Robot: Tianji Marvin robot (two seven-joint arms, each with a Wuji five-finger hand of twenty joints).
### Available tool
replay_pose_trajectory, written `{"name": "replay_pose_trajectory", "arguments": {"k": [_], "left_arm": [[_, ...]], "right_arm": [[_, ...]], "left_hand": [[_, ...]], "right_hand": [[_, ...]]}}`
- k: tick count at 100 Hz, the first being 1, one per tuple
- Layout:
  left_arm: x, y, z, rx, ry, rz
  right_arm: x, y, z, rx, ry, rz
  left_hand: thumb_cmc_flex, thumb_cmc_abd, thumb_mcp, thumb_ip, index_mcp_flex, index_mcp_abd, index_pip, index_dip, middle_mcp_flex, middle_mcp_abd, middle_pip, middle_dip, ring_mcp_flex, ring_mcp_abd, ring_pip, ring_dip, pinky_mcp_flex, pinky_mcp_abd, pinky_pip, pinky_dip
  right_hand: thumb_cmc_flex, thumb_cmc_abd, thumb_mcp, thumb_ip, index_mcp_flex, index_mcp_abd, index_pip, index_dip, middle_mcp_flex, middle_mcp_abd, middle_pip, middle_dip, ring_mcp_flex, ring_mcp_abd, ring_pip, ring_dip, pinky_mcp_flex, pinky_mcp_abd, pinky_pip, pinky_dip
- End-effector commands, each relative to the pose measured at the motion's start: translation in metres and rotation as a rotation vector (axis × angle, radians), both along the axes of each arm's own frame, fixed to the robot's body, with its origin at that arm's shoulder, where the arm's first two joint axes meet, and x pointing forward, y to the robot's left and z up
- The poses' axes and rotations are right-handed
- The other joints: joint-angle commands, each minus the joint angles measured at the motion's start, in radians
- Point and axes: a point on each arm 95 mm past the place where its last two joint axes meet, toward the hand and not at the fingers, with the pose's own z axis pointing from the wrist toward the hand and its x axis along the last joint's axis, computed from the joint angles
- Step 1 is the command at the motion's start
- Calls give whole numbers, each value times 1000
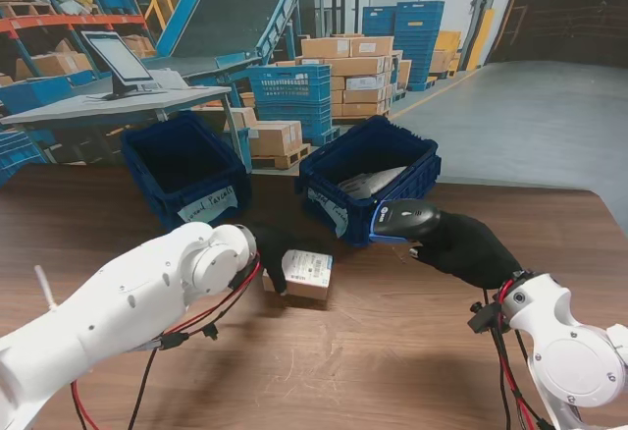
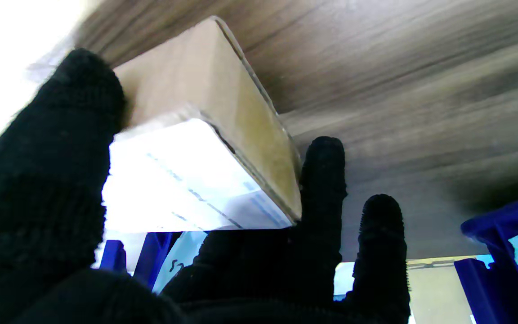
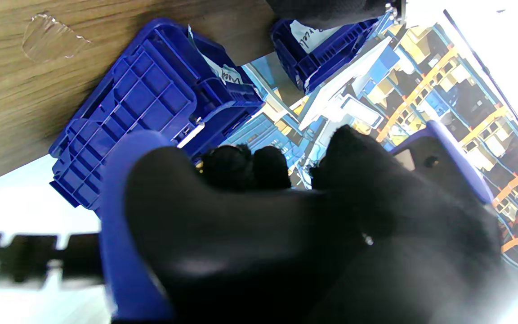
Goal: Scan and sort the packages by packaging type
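A: Where is the box, and how does it sit relative to the fingers?

B: The cardboard box (image 1: pixel 302 275) is on the wooden table (image 1: pixel 392 351), near the middle, in front of the gap between the two blue bins. Its white label faces up and toward the right. The left hand (image 1: pixel 272 253), in a black glove, is closed around it. In the left wrist view the box (image 2: pixel 205 148) lies between the thumb (image 2: pixel 56 148) on one side and the other fingers (image 2: pixel 322 189) on the opposite side, with the fingertips pressed against its cardboard edge. Whether the box rests on the table or is slightly lifted cannot be told.

A: State of the right hand?

B: The right hand (image 1: pixel 469 245) is wrapped around the handle of a black scanner (image 1: pixel 405 219). The scanner head points left, toward the box, and hangs just in front of the right bin (image 1: pixel 368 180). In the right wrist view the fingers (image 3: pixel 241 164) are curled over the scanner body (image 3: pixel 250 234), partly closed on it.

A: Surroundings?

B: The left bin (image 1: pixel 184 167) carries a handwritten paper tag on its near wall; its inside looks dark. The right bin has a similar tag and holds a pale flat bag (image 1: pixel 373 182). Beyond the table stand stacked cartons (image 1: pixel 358 75), blue crates (image 1: pixel 291 96) and a monitor (image 1: pixel 120 60) on a grey desk.
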Motion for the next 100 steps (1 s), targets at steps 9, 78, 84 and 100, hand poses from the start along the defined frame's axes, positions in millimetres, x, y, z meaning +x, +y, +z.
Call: {"name": "replay_pose_trajectory", "arguments": {"k": [9,78,84,100], "left_arm": [[-9,6,12,-7,3,24],[-76,28,36,-104,-46,75],[-82,29,34,-112,-47,60],[-94,31,27,-123,-42,16]], "right_arm": [[-3,6,5,0,-1,11],[-9,21,13,-20,-38,40],[-8,23,12,-23,-36,48],[-6,27,9,-31,-31,66]], "left_hand": [[312,164,332,75,137,-288,403,54,174,-148,196,111,27,-19,34,27,-1,28,31,15],[323,179,308,62,132,-283,390,58,166,-146,183,109,17,-20,-1,31,-5,31,41,19],[323,180,306,61,131,-285,389,58,165,-147,182,108,16,-22,-4,29,-6,30,40,18],[324,185,301,58,128,-285,385,61,162,-150,177,106,11,-24,-13,21,-6,27,38,17]], "right_hand": [[115,82,96,-16,70,-61,26,20,16,23,-8,4,7,5,4,-1,0,0,9,14],[115,82,97,-15,70,-62,25,20,16,24,-9,4,8,4,4,-1,0,0,10,13],[116,82,97,-15,70,-61,25,20,16,24,-9,4,6,4,3,-1,0,0,10,13],[115,83,97,-15,70,-61,26,20,16,24,-9,4,7,2,3,-2,0,1,9,13]]}}
